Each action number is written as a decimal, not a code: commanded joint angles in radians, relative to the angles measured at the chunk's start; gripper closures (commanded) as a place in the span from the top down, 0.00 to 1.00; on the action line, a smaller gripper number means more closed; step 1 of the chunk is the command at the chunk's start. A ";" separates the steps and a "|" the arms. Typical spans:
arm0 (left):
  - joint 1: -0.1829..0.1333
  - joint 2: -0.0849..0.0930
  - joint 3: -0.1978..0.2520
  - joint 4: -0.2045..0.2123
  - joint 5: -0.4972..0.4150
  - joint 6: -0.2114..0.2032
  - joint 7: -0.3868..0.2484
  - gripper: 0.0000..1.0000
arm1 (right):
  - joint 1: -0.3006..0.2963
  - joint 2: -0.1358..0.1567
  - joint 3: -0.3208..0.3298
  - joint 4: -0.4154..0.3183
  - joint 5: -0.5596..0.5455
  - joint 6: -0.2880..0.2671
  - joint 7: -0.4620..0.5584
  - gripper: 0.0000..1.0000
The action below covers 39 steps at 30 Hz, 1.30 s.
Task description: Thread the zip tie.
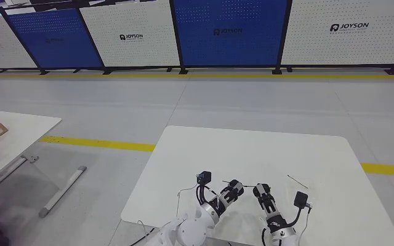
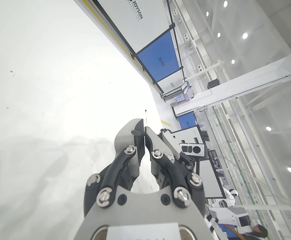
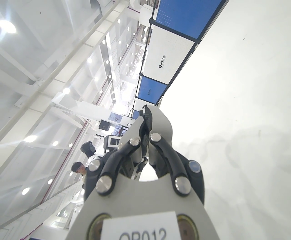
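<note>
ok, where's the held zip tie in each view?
Top view: zip tie, thin black line between the two grippers, over the middle of the table.
Left wrist view: black stub pinched by the left gripper.
Right wrist view: likely the dark bit at the right gripper's tip.
Shared landmark: the blue panel.

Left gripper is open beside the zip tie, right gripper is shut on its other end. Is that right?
Not quite. The left gripper is shut on the zip tie, as the left wrist view shows. The right gripper is shut on its other end.
</note>
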 commanded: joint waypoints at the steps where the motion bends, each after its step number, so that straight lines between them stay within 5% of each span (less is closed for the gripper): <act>1: 0.002 -0.001 -0.001 -0.002 -0.009 -0.006 -0.004 0.00 | 0.000 0.000 0.000 0.000 -0.002 0.001 0.001 0.00; 15: 0.013 0.002 -0.003 -0.013 0.012 -0.031 -0.026 0.00 | 0.004 -0.004 -0.002 -0.002 -0.014 0.010 0.017 0.00; 16: 0.013 0.002 -0.004 -0.014 0.011 -0.030 -0.026 0.34 | 0.004 -0.004 -0.001 -0.002 -0.016 0.012 0.014 0.00; 20: 0.014 0.002 -0.009 -0.013 0.011 -0.026 -0.021 0.45 | 0.001 -0.005 -0.001 -0.004 -0.029 0.025 -0.004 0.00; 39: 0.039 0.006 -0.043 -0.036 0.011 -0.032 -0.003 0.27 | -0.002 -0.012 -0.005 -0.008 -0.066 0.051 -0.032 0.00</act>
